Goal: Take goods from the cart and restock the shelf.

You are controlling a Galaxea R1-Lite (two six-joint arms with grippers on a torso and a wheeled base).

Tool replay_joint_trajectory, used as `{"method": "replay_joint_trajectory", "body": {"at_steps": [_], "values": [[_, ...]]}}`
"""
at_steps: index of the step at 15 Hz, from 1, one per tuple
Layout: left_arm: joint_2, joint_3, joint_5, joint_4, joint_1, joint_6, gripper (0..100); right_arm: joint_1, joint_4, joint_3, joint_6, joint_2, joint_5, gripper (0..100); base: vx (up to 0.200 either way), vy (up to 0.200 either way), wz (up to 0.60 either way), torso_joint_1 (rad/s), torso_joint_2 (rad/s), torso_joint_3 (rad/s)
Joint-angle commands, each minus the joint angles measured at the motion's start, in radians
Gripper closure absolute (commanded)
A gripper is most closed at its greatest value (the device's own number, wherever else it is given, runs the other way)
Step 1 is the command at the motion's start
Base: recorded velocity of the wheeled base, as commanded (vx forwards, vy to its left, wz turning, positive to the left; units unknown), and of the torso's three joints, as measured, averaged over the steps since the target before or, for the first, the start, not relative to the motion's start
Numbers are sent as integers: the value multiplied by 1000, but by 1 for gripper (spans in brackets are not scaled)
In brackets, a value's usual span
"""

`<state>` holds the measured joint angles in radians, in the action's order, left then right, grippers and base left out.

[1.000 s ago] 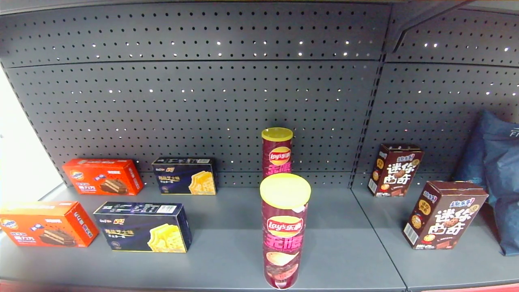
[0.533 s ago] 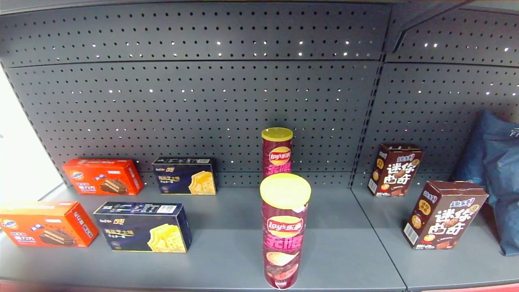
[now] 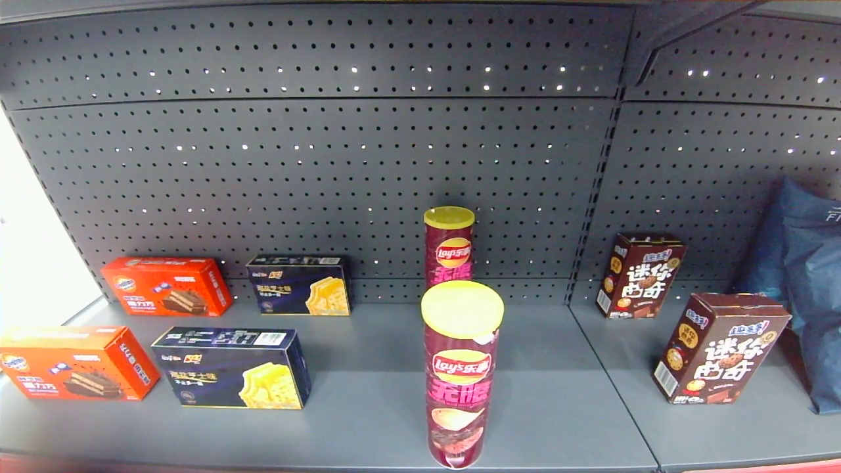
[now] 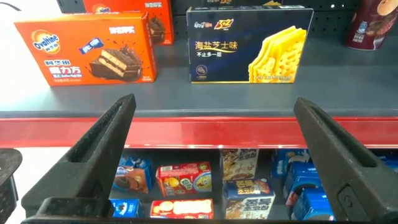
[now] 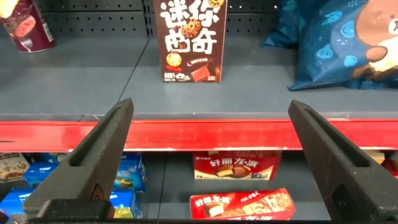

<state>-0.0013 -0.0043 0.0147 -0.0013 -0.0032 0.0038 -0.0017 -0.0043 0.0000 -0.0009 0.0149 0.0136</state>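
waiting at the shelf [image 3: 368,420], left jaws and right jaws wide and empty
nothing has shifted over the last second, so no item is in hand and a trip to the cart looks next. chip cans [image 3: 462,368] stand mid-shelf, one behind the other; orange boxes [image 3: 75,362] and dark boxes [image 3: 233,368] lie left, brown boxes [image 3: 719,348] and a blue bag [image 3: 811,289] right. grey pegboard [image 3: 315,164] backs it; a red edge [image 4: 199,132] fronts it, with a stocked lower shelf [image 5: 168,171] beneath.

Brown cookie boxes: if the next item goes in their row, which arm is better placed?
Probably the right. The right gripper, open and empty, faces a brown box beside the blue bag; the left gripper, also open, faces the orange box and navy box farther along the shelf.
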Motion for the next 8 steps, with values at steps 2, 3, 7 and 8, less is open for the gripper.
{"method": "replay_joint_trajectory", "body": {"at_steps": [2, 3, 7, 8], "values": [[1, 0, 1, 0, 0, -1, 0, 0, 0, 0, -2, -7, 0, 0, 0, 0, 0, 0, 0, 0], [1, 0, 1, 0, 0, 1, 0, 0, 0, 0, -2, -7, 0, 0, 0, 0, 0, 0, 0, 0], [1, 0, 1, 0, 0, -1, 0, 0, 0, 0, -4, -7, 0, 0, 0, 0, 0, 0, 0, 0], [1, 0, 1, 0, 0, -1, 0, -1, 0, 0, -2, -7, -1, 0, 0, 0, 0, 0, 0, 0]]}}
